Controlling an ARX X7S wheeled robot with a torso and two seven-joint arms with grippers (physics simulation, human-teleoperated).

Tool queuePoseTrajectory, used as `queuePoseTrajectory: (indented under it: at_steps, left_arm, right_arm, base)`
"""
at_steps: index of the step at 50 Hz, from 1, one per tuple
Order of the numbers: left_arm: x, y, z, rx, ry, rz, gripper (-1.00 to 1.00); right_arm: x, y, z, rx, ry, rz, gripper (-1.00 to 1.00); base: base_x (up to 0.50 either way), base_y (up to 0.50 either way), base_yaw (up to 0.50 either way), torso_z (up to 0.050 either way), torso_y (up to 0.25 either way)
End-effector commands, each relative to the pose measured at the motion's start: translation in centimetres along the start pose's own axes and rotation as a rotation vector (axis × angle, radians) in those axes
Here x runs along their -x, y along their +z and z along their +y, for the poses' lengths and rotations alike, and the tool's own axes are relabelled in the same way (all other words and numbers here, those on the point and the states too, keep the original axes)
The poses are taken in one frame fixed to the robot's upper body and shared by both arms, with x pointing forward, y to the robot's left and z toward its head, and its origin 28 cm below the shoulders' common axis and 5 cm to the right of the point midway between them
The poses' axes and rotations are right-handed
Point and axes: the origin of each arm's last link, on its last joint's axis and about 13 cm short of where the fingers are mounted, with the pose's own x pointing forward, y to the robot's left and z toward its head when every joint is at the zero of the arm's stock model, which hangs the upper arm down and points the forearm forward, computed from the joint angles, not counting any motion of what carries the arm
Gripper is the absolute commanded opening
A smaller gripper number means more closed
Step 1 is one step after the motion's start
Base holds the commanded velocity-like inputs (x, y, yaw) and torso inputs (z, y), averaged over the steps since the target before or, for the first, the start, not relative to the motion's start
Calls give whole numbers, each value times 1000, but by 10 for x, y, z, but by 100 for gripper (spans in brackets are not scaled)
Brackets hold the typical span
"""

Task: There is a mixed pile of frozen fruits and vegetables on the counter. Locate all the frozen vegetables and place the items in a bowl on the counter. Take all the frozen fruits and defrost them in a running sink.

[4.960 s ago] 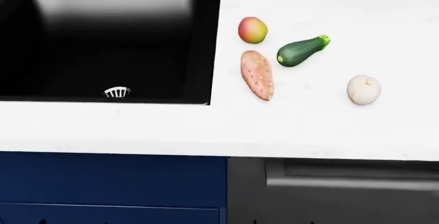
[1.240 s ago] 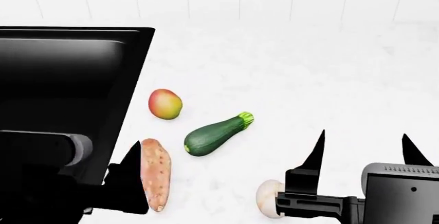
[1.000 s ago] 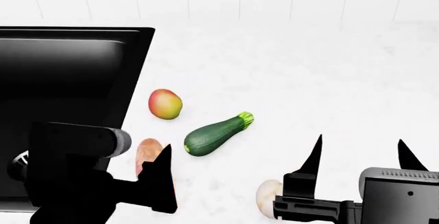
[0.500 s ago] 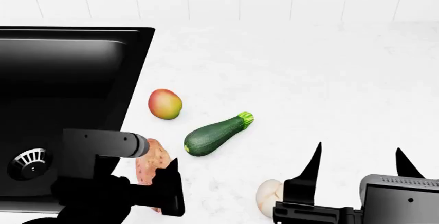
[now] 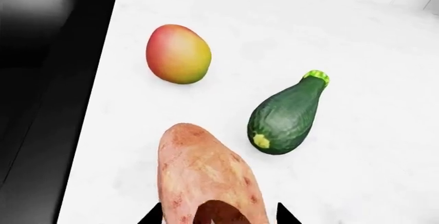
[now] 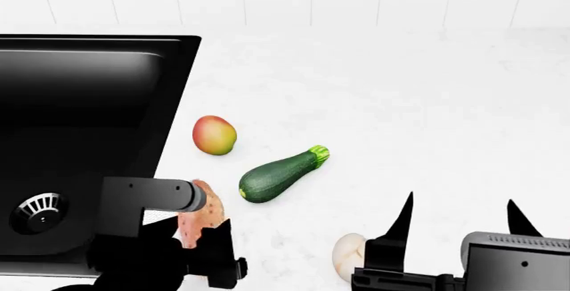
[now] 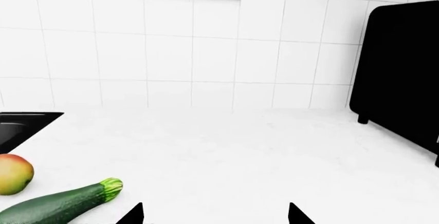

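Left gripper (image 6: pixel 200 237) straddles the sweet potato (image 5: pixel 205 178) with its jaws spread, nothing gripped; close squarely across its middle. Right gripper (image 6: pixel 454 221) hangs open beside the cream fruit (image 6: pixel 348 256). Zucchini (image 6: pixel 280 175) lies at 1 o'clock, mango-like fruit (image 6: pixel 215 135) at 12 o'clock

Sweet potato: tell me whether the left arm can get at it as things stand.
Probably yes. The left gripper is already over the sweet potato, its open jaws straddling the near end.

left tool (image 6: pixel 207 234) over sweet potato (image 6: pixel 197 212), zucchini (image 6: pixel 279 174) beside
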Motion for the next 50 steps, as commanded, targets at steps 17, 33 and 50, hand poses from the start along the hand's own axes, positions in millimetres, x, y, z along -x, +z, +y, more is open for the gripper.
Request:
queuePoseTrajectory:
  at_steps: [17,33,50]
  left_arm:
    - [37,42,13,-97,122,-174,-100]
    - [80,50,43,-154,260,-226,-100]
    - [84,50,46,-147,281,-234,-100]
  right_arm:
    - [0,13,-5,-6,15,-37,100]
    - [2,17,-3,26,22,-30,100]
    - [4,18,-3,25,29,-30,100]
  base:
    - [0,0,0,0,1]
    - [0,0,0,0,0]
    - [0,123,0,0,0]
